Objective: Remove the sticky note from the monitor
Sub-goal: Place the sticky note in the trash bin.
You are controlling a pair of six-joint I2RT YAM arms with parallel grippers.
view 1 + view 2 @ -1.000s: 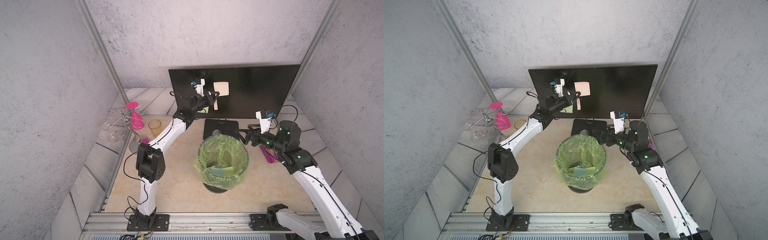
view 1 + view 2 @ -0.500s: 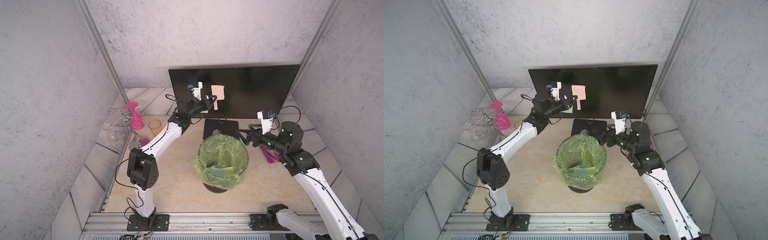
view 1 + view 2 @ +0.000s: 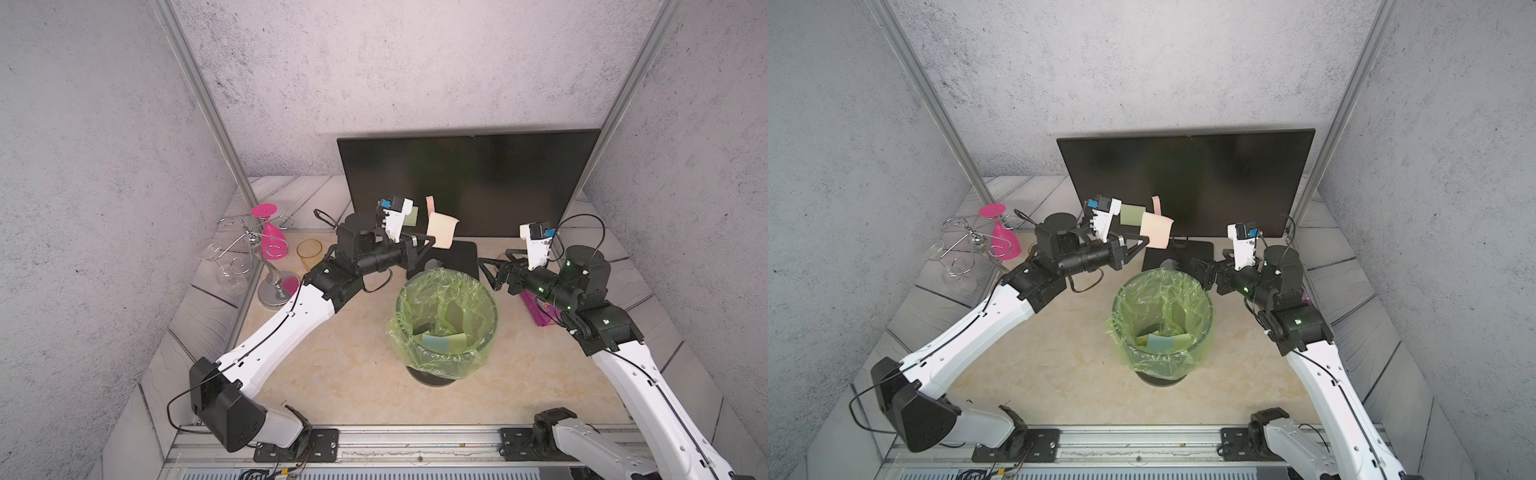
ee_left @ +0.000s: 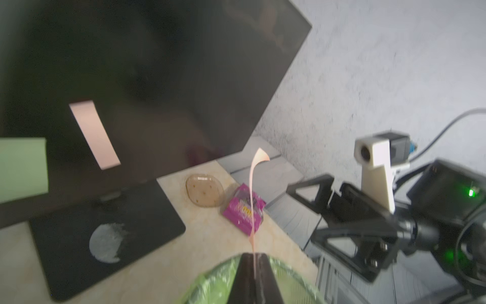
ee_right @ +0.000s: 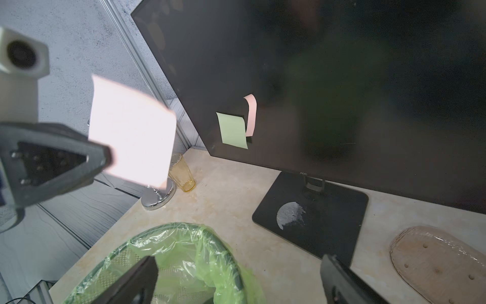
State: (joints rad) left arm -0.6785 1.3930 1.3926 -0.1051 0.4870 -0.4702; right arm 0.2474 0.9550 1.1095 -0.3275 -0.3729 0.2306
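The monitor point(image 3: 469, 183) point(image 3: 1187, 178) stands at the back, black and wide. My left gripper point(image 3: 430, 242) point(image 3: 1145, 241) point(image 4: 254, 256) is shut on the edge of a peach sticky note point(image 3: 441, 230) point(image 3: 1155, 231) point(image 5: 131, 131). That note hangs free in front of the screen, just behind the bin's far rim. A green note point(image 3: 410, 216) point(image 5: 232, 129) and a curled pink note point(image 3: 430, 204) point(image 5: 251, 115) stick to the screen's lower left. My right gripper point(image 3: 486, 270) point(image 5: 238, 260) stands open and empty beside the bin's right rim.
A bin lined with a green bag point(image 3: 490, 307) point(image 3: 1204, 299) stands mid-table with notes inside. The monitor's black base point(image 3: 459, 257) lies behind it. A wire glass rack with a pink glass point(image 3: 270, 237) and an amber cup point(image 3: 309, 253) stand left. A purple packet point(image 3: 538, 309) lies right.
The peach note has come off the screen. My left gripper has drawn back from the monitor with it, toward the bin. The right arm has hardly moved.
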